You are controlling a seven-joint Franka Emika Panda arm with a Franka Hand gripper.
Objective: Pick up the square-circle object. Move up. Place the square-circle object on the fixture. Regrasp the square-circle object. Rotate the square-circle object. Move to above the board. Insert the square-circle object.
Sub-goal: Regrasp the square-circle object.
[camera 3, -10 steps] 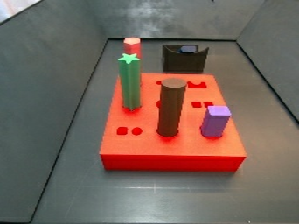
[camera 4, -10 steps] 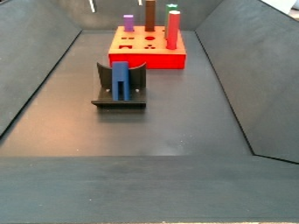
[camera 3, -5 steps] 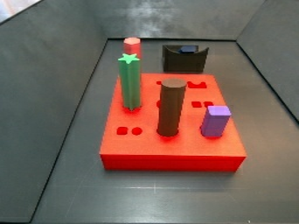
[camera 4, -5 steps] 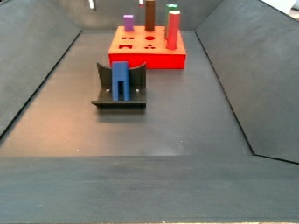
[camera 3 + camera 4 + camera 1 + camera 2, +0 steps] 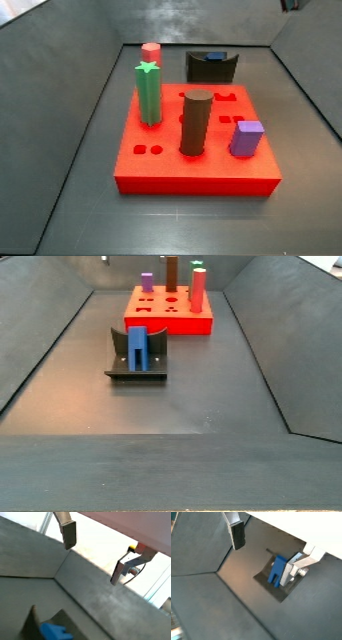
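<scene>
I saw the blue piece (image 5: 138, 348) standing upright in the fixture (image 5: 136, 369), a forked block with a slot at its bottom between the dark bracket's walls on the floor, near of the board (image 5: 170, 322). In a wrist view the same piece (image 5: 276, 570) sat in the fixture (image 5: 271, 582) far below the gripper (image 5: 265, 554), whose flat silver fingers (image 5: 236, 534) stood wide apart with nothing between them.

The board was a glossy red slab with cut holes, carrying a green star-topped post (image 5: 148, 94), a dark brown cylinder (image 5: 195, 123), a purple block (image 5: 246, 138) and a red peg (image 5: 151, 52).

Compared with half a second before, I found the blue piece, fixture and board unmoved; a small dark bit of the gripper (image 5: 287, 5) now showed at the top edge of a side view, where none showed then.

The grey floor (image 5: 174, 406) lay open around the fixture, bounded by sloping matte walls left and right, with wide room near the camera.
</scene>
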